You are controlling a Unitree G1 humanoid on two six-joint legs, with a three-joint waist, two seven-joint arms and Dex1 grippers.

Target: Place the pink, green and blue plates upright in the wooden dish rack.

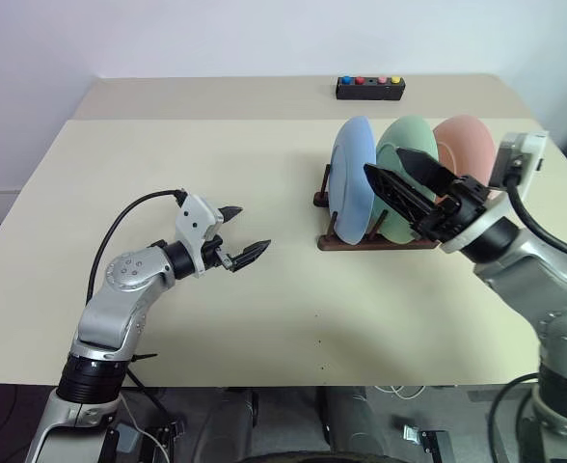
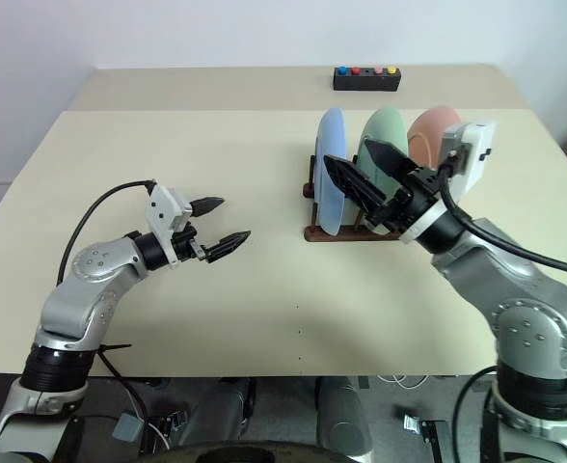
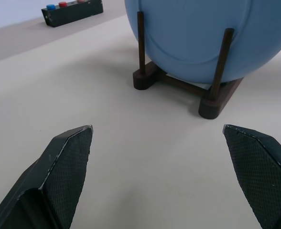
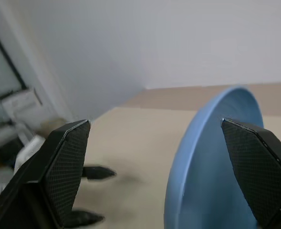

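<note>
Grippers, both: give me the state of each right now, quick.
Left gripper: open, holding nothing, over the table.
Right gripper: open, holding nothing, in front of the plates in the wooden dish rack.

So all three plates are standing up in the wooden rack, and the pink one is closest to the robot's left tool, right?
Not quite. The blue plate is the one closest to the left tool; the pink plate stands at the far end of the wooden rack, past the green plate. The left eye view shows this.
</note>
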